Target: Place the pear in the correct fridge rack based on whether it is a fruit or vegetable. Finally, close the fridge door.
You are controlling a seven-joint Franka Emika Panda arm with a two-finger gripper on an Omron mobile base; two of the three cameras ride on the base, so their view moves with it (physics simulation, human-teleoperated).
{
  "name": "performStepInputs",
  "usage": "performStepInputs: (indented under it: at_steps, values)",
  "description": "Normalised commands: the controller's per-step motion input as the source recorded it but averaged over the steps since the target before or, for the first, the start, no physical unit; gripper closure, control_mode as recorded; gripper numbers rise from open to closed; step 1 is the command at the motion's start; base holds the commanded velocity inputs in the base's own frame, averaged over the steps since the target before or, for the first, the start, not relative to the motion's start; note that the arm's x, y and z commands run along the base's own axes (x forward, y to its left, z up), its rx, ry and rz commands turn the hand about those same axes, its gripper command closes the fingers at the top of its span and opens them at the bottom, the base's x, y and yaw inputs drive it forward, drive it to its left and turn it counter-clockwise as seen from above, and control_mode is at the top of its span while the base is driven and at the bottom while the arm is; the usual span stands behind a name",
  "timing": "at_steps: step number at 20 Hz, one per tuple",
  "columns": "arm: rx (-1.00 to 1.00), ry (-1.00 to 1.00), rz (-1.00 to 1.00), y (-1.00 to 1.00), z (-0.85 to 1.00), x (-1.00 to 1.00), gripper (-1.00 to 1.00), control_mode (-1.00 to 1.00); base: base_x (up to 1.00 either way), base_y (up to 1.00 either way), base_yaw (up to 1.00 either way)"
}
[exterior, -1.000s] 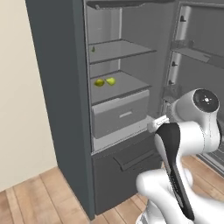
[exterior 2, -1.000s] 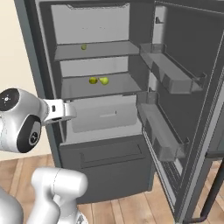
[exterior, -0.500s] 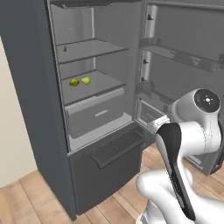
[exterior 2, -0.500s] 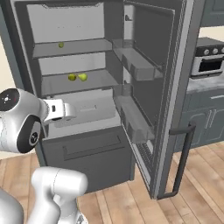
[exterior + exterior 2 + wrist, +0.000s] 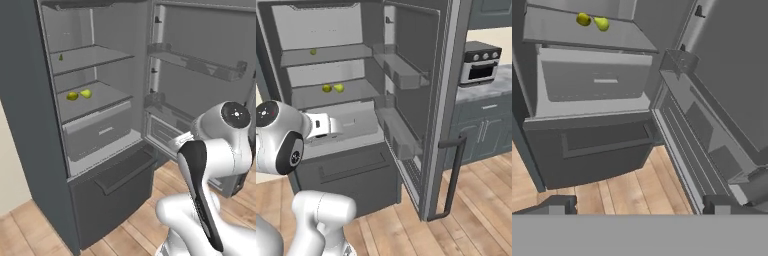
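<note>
Pear (image 5: 86,93) sits on lower fridge rack (image 5: 107,98) beside a rounder fruit (image 5: 72,96), gripper (image 5: 639,202) empty w/ tips apart, so swing round fridge door (image 5: 443,100) & push its outer face steadily shut.

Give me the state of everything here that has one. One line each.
fridge door: swung wide open.
pear: lying on the fridge rack, beside the rounder fruit.
pull-out drawer: looks pushed in.
bottom drawer: shut.
gripper: open, holding nothing.
</note>
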Motion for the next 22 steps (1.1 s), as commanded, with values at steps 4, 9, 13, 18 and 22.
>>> performStepInputs:
  at_steps: [4, 9, 13, 18, 22]
  values:
    - [0.00, 0.00, 0.00, 0.00, 0.00, 0.00, -1.00, 1.00, -0.28, -0.36, -0.16]
    - [0.00, 0.00, 0.00, 0.00, 0.00, 0.00, -1.00, 1.00, -0.19, -0.51, -0.15]
    - [0.00, 0.00, 0.00, 0.00, 0.00, 0.00, -1.00, 1.00, -0.01, -0.44, -0.12]
    - [0.00, -0.01, 0.00, 0.00, 0.00, 0.00, -1.00, -1.00, 0.00, -0.10, -0.02]
    - [0.00, -0.01, 0.00, 0.00, 0.00, 0.00, -1.00, -1.00, 0.00, 0.00, 0.00]
